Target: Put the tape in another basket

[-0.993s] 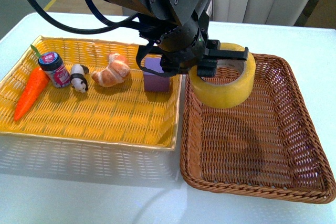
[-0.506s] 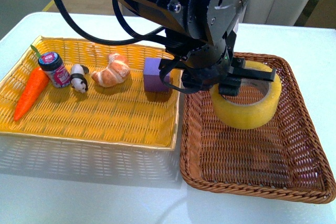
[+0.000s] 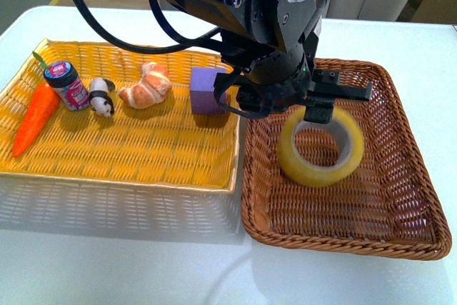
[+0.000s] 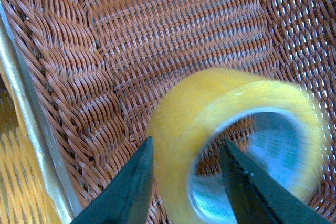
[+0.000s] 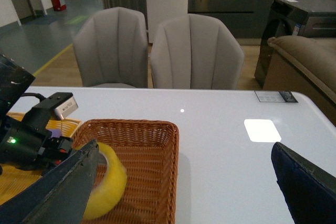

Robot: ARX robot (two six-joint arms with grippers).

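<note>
The tape (image 3: 321,148), a wide yellowish roll with a white core, lies tilted in the dark brown wicker basket (image 3: 414,198) at the right. My left gripper (image 3: 318,108) hangs just above it, open. In the left wrist view its two dark fingers (image 4: 131,187) straddle the near wall of the blurred tape (image 4: 178,129), one outside and one inside the hole, with gaps showing. My right gripper (image 5: 184,182) is open, held high, empty; in its view the tape (image 5: 107,187) sits in the basket (image 5: 157,171).
A shallow yellow woven tray (image 3: 128,155) at the left holds a purple cube (image 3: 207,91), a croissant (image 3: 146,85), a panda figure (image 3: 101,96), a small jar (image 3: 66,85) and a carrot (image 3: 36,116). White table (image 3: 143,262) all round. Grey chairs (image 5: 194,51) stand beyond.
My left arm carried the tape rightward from the basket's far-left rim and lowered it into the basket. The jaws have opened and the tape has dropped onto the wicker floor.
</note>
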